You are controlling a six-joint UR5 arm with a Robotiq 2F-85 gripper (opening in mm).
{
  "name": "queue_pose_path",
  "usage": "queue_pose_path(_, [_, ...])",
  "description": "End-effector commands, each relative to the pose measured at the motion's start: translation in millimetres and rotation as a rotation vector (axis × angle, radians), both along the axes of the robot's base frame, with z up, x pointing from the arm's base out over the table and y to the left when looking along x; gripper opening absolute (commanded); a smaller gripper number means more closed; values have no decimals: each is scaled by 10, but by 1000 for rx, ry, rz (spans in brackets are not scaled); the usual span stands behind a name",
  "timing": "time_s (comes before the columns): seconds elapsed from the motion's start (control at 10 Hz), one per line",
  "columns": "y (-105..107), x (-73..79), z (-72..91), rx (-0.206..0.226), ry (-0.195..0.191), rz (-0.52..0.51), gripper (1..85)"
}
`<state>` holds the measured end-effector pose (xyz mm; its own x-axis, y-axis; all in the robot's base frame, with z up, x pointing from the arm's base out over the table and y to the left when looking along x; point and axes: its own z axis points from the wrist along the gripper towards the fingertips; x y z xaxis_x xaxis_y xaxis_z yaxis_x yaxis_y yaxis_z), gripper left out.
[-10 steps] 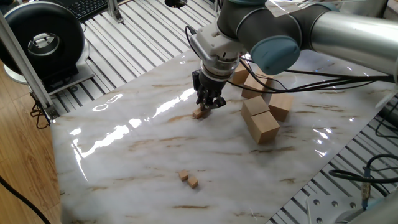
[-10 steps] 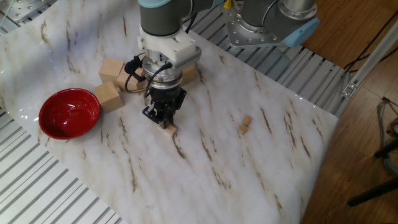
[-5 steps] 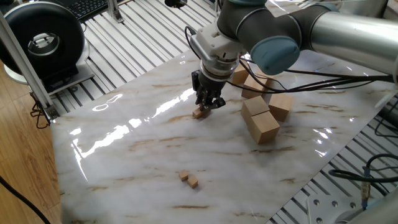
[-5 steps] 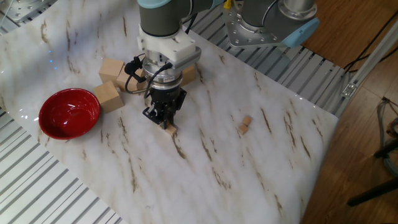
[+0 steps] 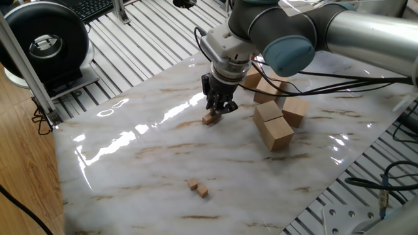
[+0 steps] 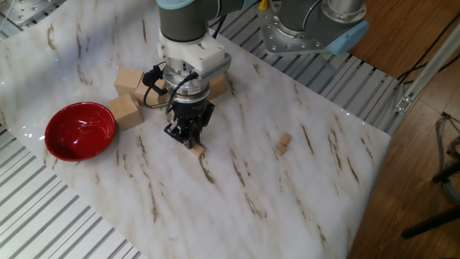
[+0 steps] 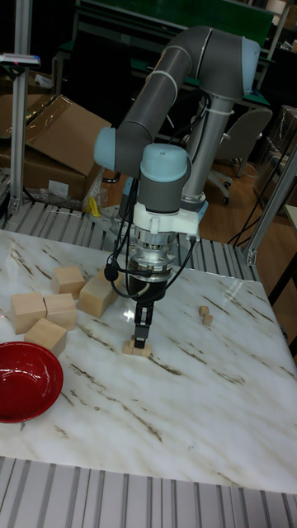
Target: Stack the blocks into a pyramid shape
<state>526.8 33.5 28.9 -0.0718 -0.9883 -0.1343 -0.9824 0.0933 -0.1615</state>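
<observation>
My claw (image 5: 221,108) hangs straight down over the marble table (image 5: 150,163), its tips just above the small tan cubes (image 5: 209,119) that lie under it, and it sits where it sat a second ago; across the three moments I can find almost no shift in it, only perhaps the slightest rise in the other fixed view. My fingers (image 7: 142,329) stand close together, nearly pressed shut, and I cannot tell whether they pinch a cube or merely hover over the little pile. In the tall fixed view the cubes below me (image 7: 136,347) look like a low cluster of at least three on the table, touching my fingertips or very nearly so. From the other fixed view only one tan corner (image 6: 195,150) peeks out beside my claw (image 6: 185,135).

The other two tiny cubes (image 5: 198,188) lie touching each other, well apart from me, toward the near edge in one fixed view; they have not moved. The other fixed view shows the same pair (image 6: 283,144) off to the side.

The large wooden blocks (image 5: 274,121) sit in a loose group behind my wrist, unchanged. The red bowl (image 6: 80,130) rests near the table's edge, beside one of those big blocks (image 6: 124,111), exactly as before.
</observation>
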Motion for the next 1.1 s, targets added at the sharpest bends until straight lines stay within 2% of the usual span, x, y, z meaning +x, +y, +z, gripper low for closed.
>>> queue_pose_path(0.0, [26, 20, 23, 16, 0, -3, 193])
queue_pose_path(0.5, [64, 40, 27, 26, -1, 4, 227])
queue_pose_path(0.7, [63, 47, 23, 28, -1, 15, 273])
queue_pose_path(1.0, [46, 34, 26, 32, 5, 21, 297])
